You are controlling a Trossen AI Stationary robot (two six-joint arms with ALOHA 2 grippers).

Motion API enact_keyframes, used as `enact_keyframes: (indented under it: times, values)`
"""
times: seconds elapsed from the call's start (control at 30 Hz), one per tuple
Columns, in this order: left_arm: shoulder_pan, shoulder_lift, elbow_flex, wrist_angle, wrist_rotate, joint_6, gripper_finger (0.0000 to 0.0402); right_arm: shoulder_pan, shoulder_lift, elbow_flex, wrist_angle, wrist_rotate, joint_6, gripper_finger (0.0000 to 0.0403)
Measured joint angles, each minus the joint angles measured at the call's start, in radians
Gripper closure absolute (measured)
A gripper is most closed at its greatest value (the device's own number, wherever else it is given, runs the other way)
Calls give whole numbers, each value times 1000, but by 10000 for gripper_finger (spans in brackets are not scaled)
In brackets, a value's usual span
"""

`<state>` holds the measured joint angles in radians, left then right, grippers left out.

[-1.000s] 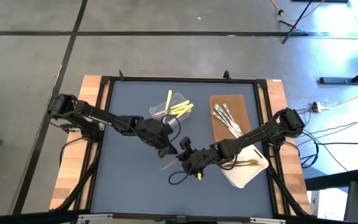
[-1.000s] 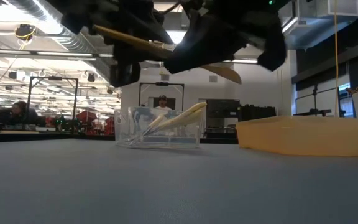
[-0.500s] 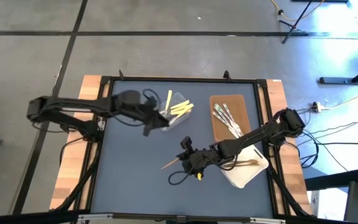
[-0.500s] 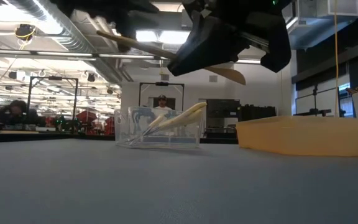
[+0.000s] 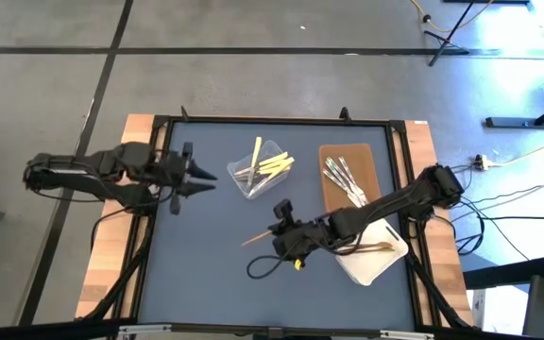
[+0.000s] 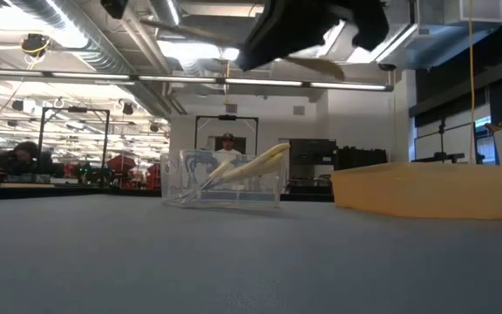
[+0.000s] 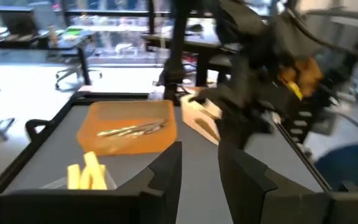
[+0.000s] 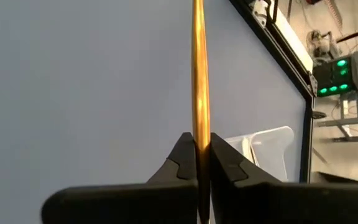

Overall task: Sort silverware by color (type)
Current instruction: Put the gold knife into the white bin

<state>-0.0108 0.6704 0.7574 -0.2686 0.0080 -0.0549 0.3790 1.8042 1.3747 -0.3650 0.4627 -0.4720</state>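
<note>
My right gripper (image 5: 274,232) hangs above the middle of the blue-grey mat, shut on an orange-brown utensil (image 5: 256,238). My left gripper (image 5: 203,178) is drawn back near the table's left edge, pointing toward the tub; its fingers stand apart (image 7: 197,177) with nothing between them. A clear tub (image 5: 263,173) at the far middle holds pale yellow utensils (image 5: 274,166) and a few silver ones. Silver utensils (image 5: 343,179) lie on the brown tray (image 5: 362,156). Another orange-brown utensil (image 5: 378,247) lies in the white tray (image 5: 385,266). My right gripper pinches the orange-brown utensil's thin handle (image 8: 197,121) between its two fingers. The fingers slant down from the table's right, and the handle runs on ahead of them toward the left. The utensil is lifted clear of the mat, with its broad end (image 6: 322,66) toward the right.
The brown and white trays stand along the mat's right side, with the tub at the far middle. A black frame (image 5: 159,189) borders the mat. A dark cable loop (image 5: 264,266) hangs below my right gripper. Bare mat lies between the two grippers and at the near left.
My left gripper has pulled away from the orange-brown utensil at the middle, gone toward the table's left edge, risen and rolled. My right gripper has risen a little with the utensil, which stays clear of the mat.
</note>
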Motion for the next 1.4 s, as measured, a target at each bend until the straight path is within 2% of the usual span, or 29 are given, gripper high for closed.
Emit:
enact_keyframes:
  times: [0.2,0.4,0.53,0.73,0.87,1.0,1.17,1.4]
  values:
    - [-77,-118,-137,62,-32,41,303,0,0,103,-206,1,49,402]
    - [-91,-248,-311,158,-74,42,303,0,-25,150,-326,37,56,402]
    - [-90,-336,-421,209,-78,42,303,-2,-83,150,-370,80,59,402]
    - [-90,-442,-536,277,-78,63,303,0,-210,150,-453,77,138,402]
    - [-90,-497,-589,282,-78,67,303,0,-298,150,-535,57,240,402]
    - [-90,-547,-633,283,-79,68,303,0,-378,149,-606,-8,349,402]
    - [-90,-604,-672,282,-98,95,303,0,-475,83,-619,-84,415,402]
    - [-90,-657,-688,272,-149,162,303,0,-631,-86,-604,-152,557,402]
